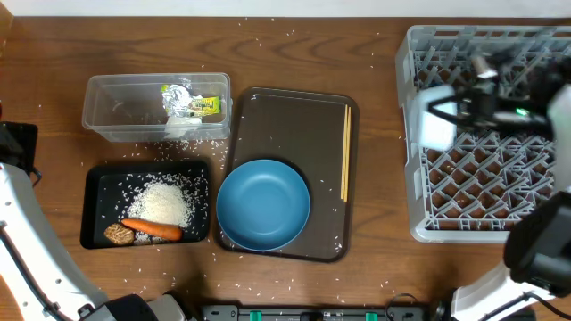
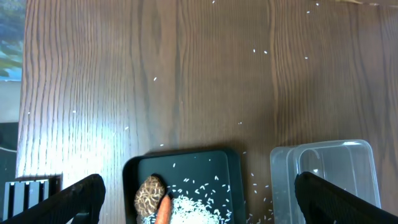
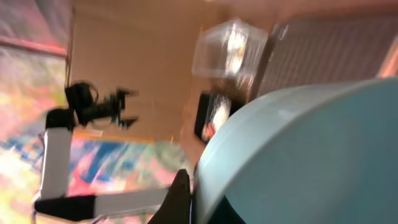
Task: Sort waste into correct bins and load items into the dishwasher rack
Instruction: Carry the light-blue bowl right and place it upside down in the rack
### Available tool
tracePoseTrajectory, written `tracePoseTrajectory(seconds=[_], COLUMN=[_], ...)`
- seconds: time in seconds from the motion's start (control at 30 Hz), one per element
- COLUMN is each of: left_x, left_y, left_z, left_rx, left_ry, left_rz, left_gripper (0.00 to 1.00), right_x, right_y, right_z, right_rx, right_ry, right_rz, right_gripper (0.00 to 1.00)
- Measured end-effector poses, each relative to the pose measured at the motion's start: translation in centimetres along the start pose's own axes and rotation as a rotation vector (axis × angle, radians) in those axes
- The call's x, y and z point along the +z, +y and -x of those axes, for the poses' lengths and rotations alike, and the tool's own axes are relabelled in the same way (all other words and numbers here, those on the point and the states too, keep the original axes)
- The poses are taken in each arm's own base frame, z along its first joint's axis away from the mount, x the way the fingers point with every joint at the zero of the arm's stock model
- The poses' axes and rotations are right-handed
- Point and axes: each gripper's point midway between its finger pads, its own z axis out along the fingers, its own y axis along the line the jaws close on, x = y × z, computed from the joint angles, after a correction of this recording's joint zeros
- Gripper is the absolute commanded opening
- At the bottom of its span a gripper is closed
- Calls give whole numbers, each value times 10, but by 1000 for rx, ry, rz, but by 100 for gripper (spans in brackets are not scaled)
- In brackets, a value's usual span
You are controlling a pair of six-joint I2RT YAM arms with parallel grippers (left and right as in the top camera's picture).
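The right gripper (image 1: 462, 109) is clenched on the rim of the one white bowl (image 1: 435, 125), which it holds tipped on edge above the left part of the single light-grey dishwasher rack (image 1: 473, 192); blur hides whether bowl and rack touch. Its arm rises from the table's near right corner and bends over the rack. Left of the rack lies one brown serving tray (image 1: 285, 125) bearing one blue plate (image 1: 263, 205) and one pair of chopsticks (image 1: 345, 152) along its right edge. Further left, one black tray (image 1: 98, 192) holds a heap of rice (image 1: 165, 203), one carrot (image 1: 152, 228) and one brown lump (image 1: 119, 234); behind it one clear tub (image 1: 116, 107) holds one wrapper (image 1: 189, 102). The left gripper (image 2: 199, 180) hangs spread wide and empty, above the table (image 1: 312, 53) at its left edge.
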Motion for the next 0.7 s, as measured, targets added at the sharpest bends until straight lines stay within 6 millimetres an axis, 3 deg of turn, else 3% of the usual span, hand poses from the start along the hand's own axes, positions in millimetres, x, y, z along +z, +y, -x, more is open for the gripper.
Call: tracePoseTrajectory(seconds=[0.13,0.43,0.7], left_x=[0,0,0], left_y=[0,0,0], left_z=[0,0,0], left_rx=[0,0,0], left_ry=[0,0,0], left_rz=[0,0,0], left_gripper=[98,98,98], right_x=[-29,-70,-87], right_y=[-30,-94,-113], right_z=[-6,-32,-22], right_rx=[-2,0,-61], right_ry=[-107,-289,-363], right_rz=[4,-34,-70], right_gripper=[1,1,1])
